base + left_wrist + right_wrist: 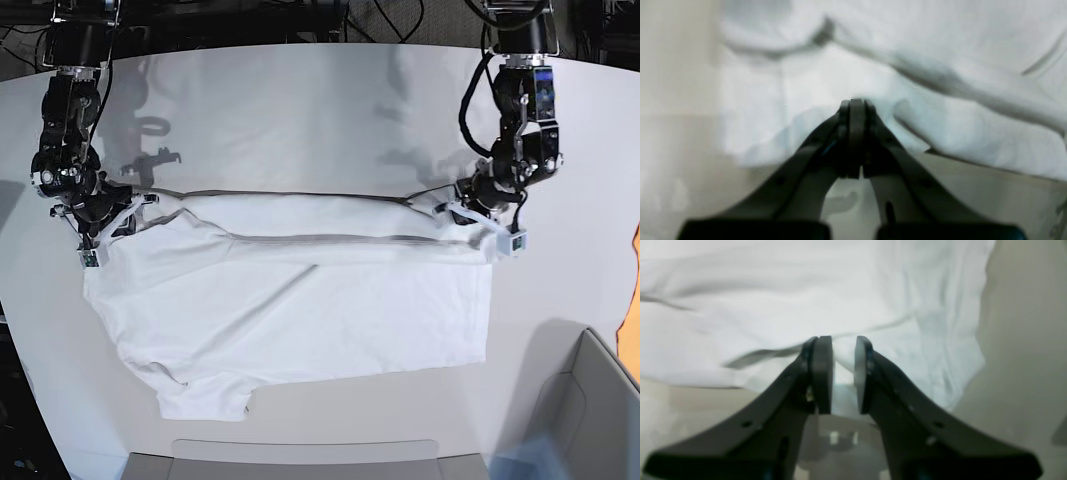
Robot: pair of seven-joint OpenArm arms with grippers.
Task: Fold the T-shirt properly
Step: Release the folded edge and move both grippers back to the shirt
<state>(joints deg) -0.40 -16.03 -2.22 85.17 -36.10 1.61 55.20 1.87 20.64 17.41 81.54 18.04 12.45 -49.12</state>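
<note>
Pressed together at the T-shirt (940,43) hem, the left gripper (856,103) is seen pinching cloth near the shirt's far edge, while a slim gap shows in the right gripper (843,340), so that corner could be dropped.

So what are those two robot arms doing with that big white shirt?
They are folding the T-shirt on the white table. Each arm is at one end of the shirt's far edge. The left gripper has its fingers pressed shut at the cloth's edge; whether cloth is pinched between them is hard to tell. The right gripper has a small gap between its fingers, with cloth in it. The shirt lies spread out and wrinkled, with a long crease across it.
</note>
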